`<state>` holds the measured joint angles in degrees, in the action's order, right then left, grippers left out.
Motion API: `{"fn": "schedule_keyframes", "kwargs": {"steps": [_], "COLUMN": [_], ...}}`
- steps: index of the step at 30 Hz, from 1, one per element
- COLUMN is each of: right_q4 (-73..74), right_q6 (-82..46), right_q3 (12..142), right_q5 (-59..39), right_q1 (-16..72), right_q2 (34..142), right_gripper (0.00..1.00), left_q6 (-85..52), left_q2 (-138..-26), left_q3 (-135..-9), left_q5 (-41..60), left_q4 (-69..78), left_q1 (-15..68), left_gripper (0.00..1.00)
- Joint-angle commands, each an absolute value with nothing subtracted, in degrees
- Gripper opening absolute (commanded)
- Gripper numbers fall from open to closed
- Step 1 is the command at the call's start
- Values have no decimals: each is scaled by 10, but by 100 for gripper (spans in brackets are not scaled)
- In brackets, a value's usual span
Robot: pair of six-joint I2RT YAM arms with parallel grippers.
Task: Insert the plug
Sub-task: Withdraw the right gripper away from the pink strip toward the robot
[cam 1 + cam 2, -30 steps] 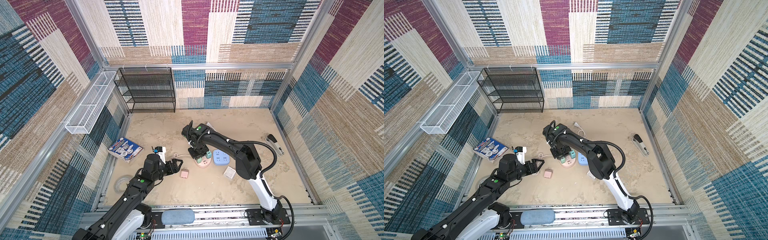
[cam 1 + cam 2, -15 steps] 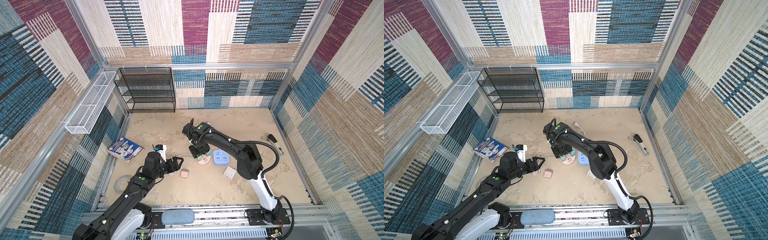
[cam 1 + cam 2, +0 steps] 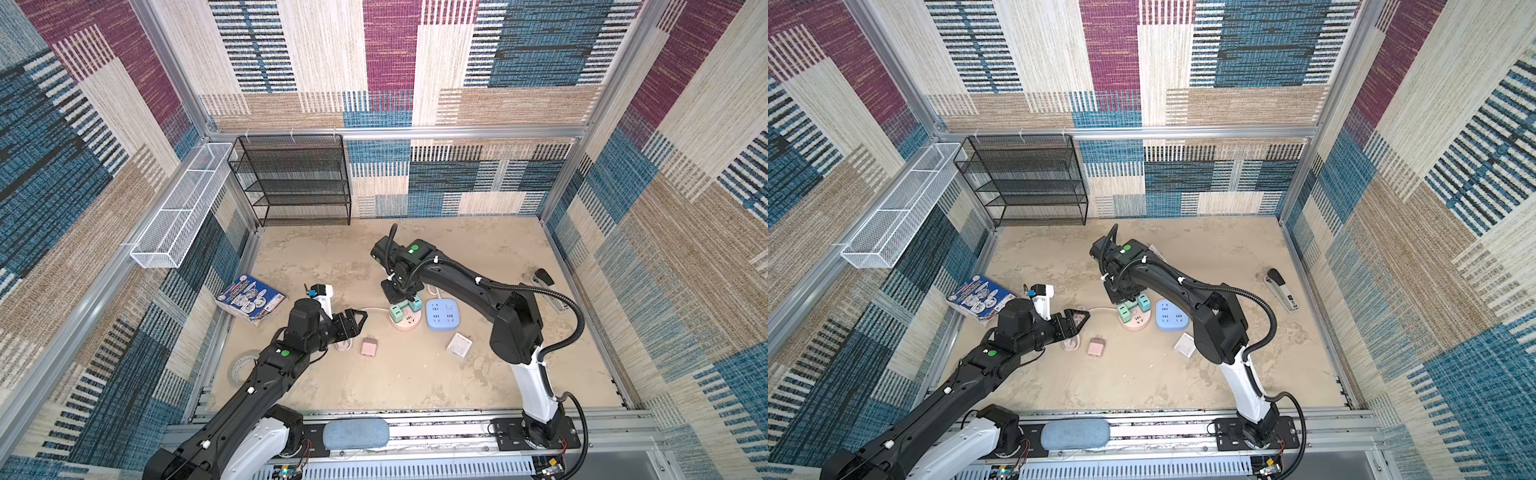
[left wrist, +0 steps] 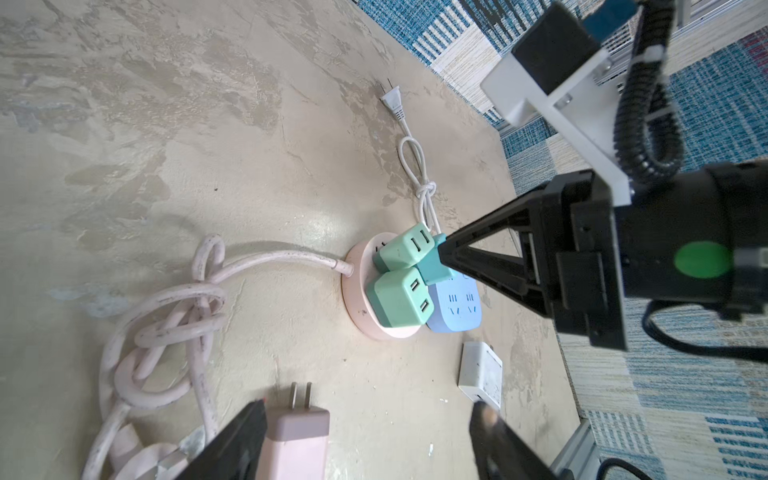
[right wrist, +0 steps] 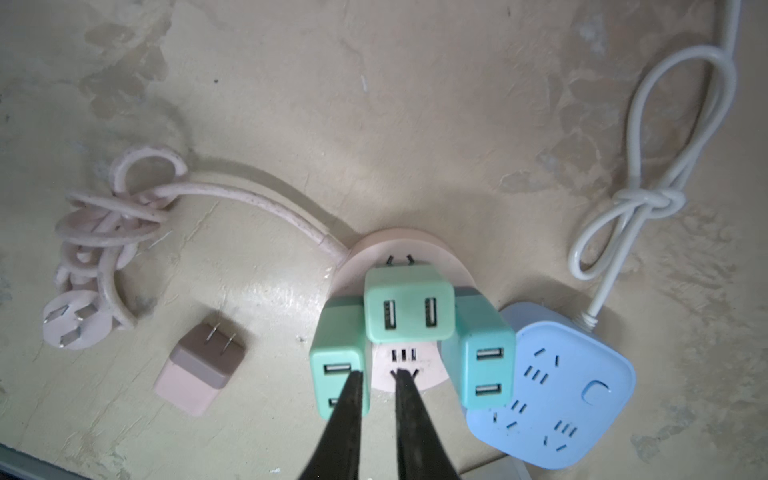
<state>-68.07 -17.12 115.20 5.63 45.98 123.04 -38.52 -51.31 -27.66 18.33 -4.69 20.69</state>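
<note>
While three green plugs (image 5: pixel 409 305) stand seated in the round pink strip (image 5: pixel 374 249), packed side by side, each shows two USB ports on its top face. One socket set shows bare betw. them at the strip's centre. The strip sits mid-table (image 5: pixel 291 104), its cord knotted.

R tool (image 5: pixel 379 372): fingers drawn together w/ a narrow gap and nothing betw. them, tips over the strip's centre. One finger overlaps an outer plug; contact unclear.

L tool (image 4: pixel 369 406): spread wide, empty, near a pink charger (image 5: pixel 199 370) lying on the table, prongs bare.

Blue strip (image 5: pixel 582 395) lies just beside the pink one, w/ a white charger (image 4: pixel 480 370) near it. Wire basket (image 3: pixel 178 216) on the side wall, mesh rack (image 3: pixel 295 183) at the back.
</note>
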Motion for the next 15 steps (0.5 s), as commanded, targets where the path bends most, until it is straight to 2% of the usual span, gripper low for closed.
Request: {"fn": "schedule_keyframes", "kwargs": {"steps": [1,9,15], "right_q4": [-650,-606,-584], "right_q6": [-157,-154,-162], "right_q3": [1148,1078,1016], "right_q5": [69,43,17], "right_q1": [454,446,447], "right_q2": [1239,1225,1205], "right_gripper": [16,15,9], "left_q6": [-374,-372,-372], "left_q2": [-516,-521,-521], "left_q3": [-287,-293,-291], "left_q5": [180,181,183], "left_q4": [-57,-60,-61], "left_q1": [206,207,207], "left_gripper": [82,81,81]}}
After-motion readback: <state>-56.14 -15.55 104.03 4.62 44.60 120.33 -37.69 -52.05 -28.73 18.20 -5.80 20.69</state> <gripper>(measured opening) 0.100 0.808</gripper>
